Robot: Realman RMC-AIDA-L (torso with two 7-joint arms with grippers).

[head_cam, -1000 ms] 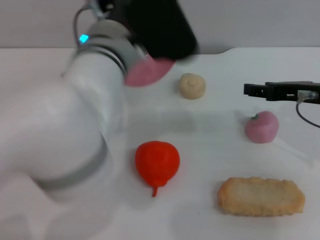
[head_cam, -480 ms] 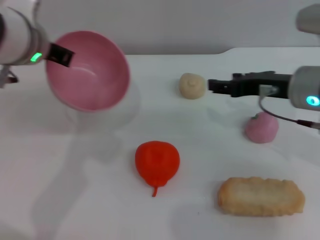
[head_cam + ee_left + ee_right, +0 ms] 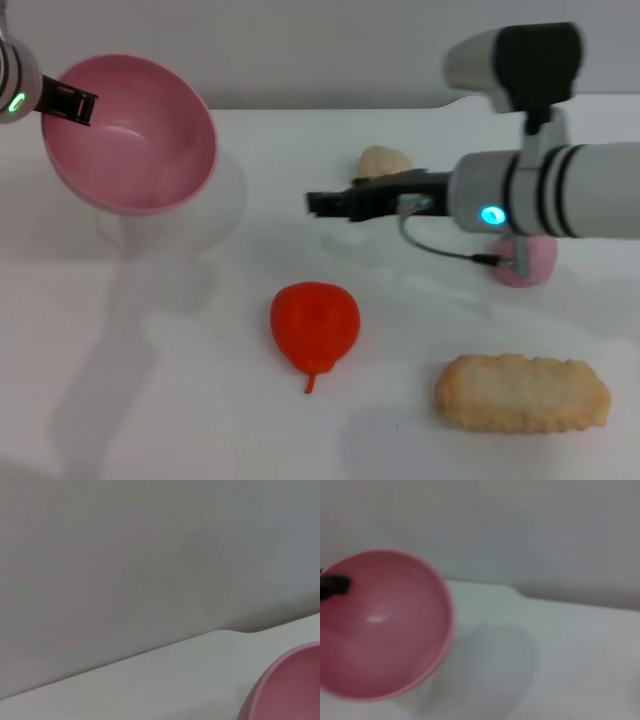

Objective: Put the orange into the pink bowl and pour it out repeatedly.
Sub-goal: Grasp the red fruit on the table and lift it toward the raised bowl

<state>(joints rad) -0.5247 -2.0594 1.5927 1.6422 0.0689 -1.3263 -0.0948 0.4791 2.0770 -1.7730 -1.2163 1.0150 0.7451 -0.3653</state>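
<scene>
The orange lies on the white table near the front middle, stem toward me. The pink bowl hangs in the air at the far left, tilted on its side with its empty inside facing the middle. My left gripper is shut on its rim. The bowl's edge shows in the left wrist view, and the whole bowl shows in the right wrist view. My right gripper reaches in from the right and hovers behind and above the orange, pointing toward the bowl, holding nothing.
A beige bun sits at the back, partly behind the right gripper. A pink peach-like fruit sits at the right under the right arm. A long toasted bread piece lies at the front right. A grey wall runs behind the table.
The left arm swung the bowl away to the far left and tilted it. The right arm moved left from the table's right side to above the middle. The orange stayed put.
</scene>
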